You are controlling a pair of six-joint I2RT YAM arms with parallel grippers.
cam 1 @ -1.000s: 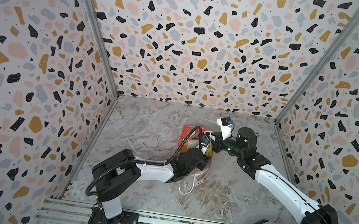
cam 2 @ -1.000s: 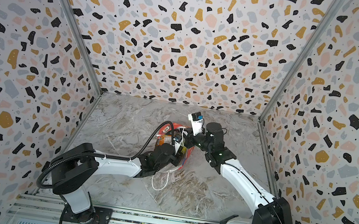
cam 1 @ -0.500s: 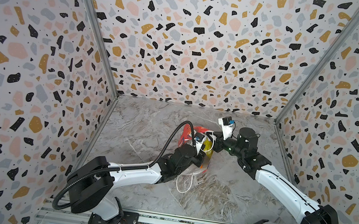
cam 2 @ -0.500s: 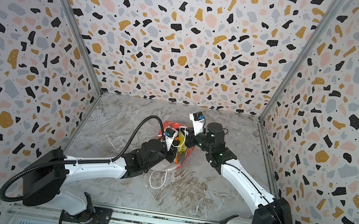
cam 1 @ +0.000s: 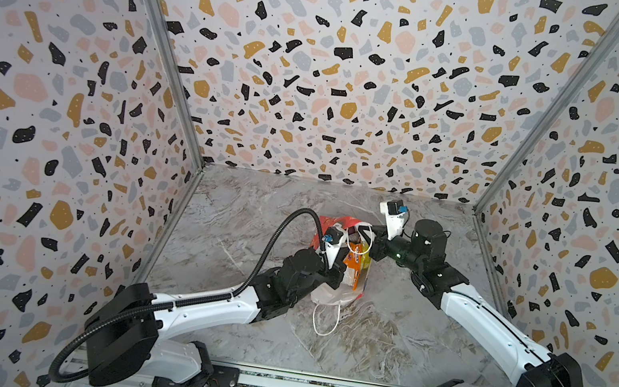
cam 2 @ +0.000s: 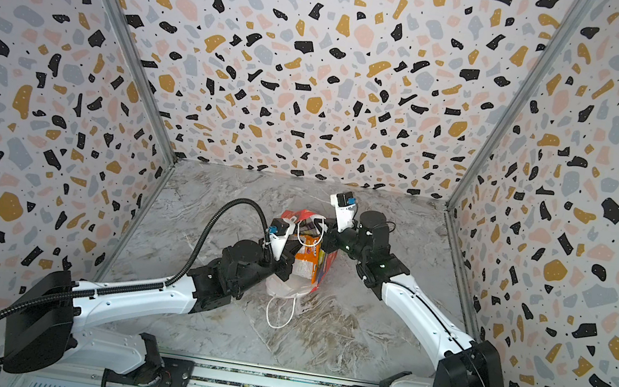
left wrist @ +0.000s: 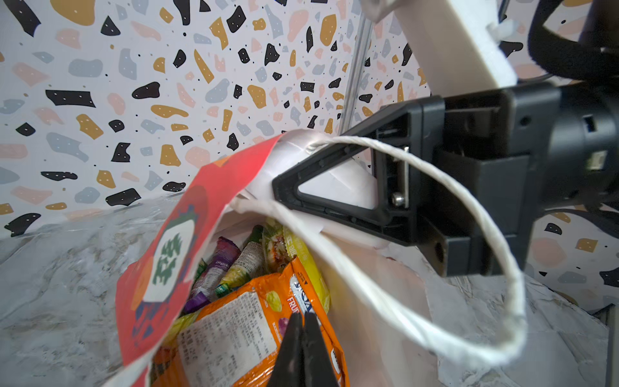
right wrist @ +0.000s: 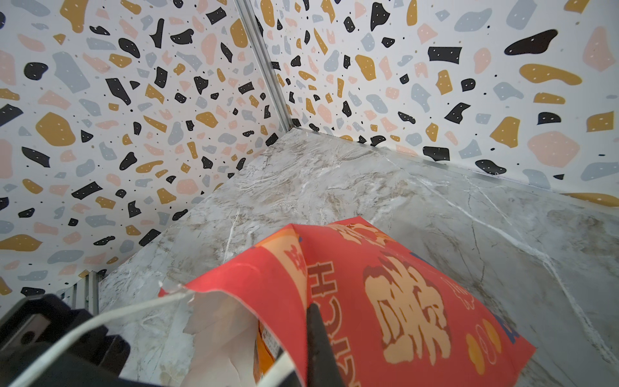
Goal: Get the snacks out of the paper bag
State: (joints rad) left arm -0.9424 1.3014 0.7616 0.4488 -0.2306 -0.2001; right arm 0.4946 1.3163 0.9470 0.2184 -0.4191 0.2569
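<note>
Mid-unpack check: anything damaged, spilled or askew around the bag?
The rim of the bag looks ragged, perhaps torn, beside where the right tool pinches it, and the bag is crumpled. One cord handle trails on the table. No packets have spilled.

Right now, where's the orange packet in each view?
In a top view: orange packet at centre, in the red paper bag's mouth.
In a top view: same spot.
Left wrist: close up, in the bag's mouth.
Right wrist: a sliver under the bag's red wall.
Shared landmark: the red bag itself.
</note>
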